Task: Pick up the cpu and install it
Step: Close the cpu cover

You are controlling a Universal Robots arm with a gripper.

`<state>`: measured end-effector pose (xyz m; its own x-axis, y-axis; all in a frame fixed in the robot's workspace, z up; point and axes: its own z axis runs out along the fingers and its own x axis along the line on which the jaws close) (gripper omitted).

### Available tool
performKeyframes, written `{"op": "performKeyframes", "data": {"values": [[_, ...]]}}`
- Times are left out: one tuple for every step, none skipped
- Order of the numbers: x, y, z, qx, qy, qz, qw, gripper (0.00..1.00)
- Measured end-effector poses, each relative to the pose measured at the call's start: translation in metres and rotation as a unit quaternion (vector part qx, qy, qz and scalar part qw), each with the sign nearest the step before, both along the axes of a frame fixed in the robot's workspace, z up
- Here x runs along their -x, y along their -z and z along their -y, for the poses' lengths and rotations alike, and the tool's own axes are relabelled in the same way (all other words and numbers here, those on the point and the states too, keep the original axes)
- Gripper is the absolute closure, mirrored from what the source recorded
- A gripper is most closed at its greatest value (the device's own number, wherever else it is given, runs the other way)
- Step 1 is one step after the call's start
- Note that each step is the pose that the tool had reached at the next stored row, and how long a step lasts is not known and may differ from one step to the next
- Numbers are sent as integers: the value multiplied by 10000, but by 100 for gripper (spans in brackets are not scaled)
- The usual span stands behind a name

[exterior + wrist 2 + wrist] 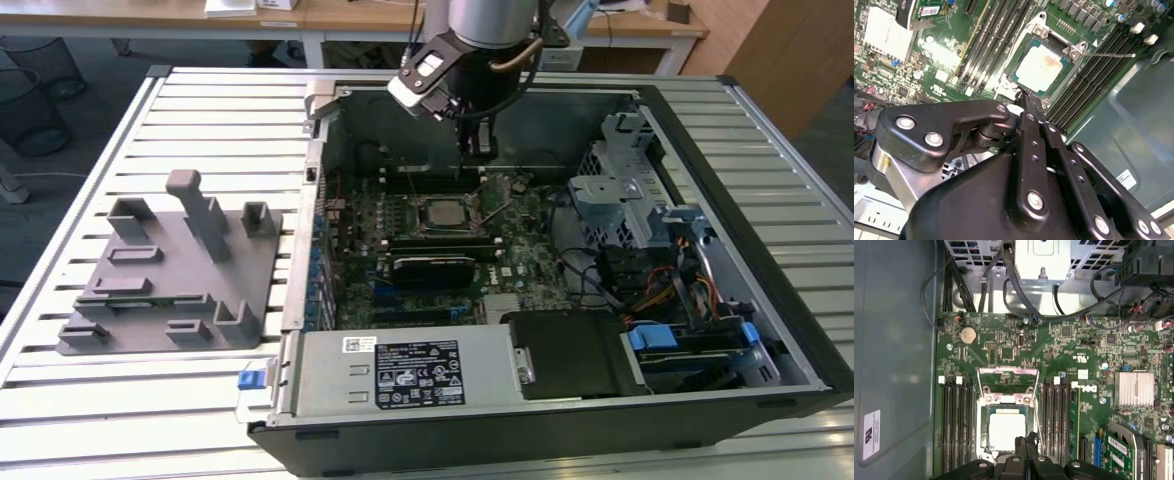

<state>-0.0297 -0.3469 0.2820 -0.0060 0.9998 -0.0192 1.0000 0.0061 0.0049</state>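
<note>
hovering inside the case [534, 430], we find the cpu [1006, 427] seated flat in its socket [983, 440], load frame [1006, 374] hinged up, leaving it exposed. jaws clenched empty, hanging above its edge.

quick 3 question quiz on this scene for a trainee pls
1. True or false: the cpu lies in the socket on the motherboard.
2. Where is the gripper? A) outside the case B) inside the case, close above the cpu C) over the grey fixture
3. Fill in: the socket's load plate is swung ____, leaving the cpu uncovered.
Key: 1 true; 2 B; 3 open.
</note>
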Motion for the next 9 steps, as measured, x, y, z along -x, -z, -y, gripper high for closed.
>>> {"op": "performKeyframes", "data": {"values": [[-30, 0, 0, -1, 0, 0, 10000, 89], [-63, 0, 1, -4, 0, -1, 10000, 89], [-93, 1, 1, -5, -1, -1, 10000, 89], [-118, 2, 1, -6, 0, 0, 10000, 89], [-142, 2, 1, -6, 0, 0, 10000, 89], [-163, 3, 1, -5, -1, 0, 10000, 89], [-182, 3, 1, -5, -1, -1, 10000, 89], [-197, 4, 1, -5, -1, -1, 10000, 89], [-208, 4, 1, -5, -1, -1, 10000, 89]]}}
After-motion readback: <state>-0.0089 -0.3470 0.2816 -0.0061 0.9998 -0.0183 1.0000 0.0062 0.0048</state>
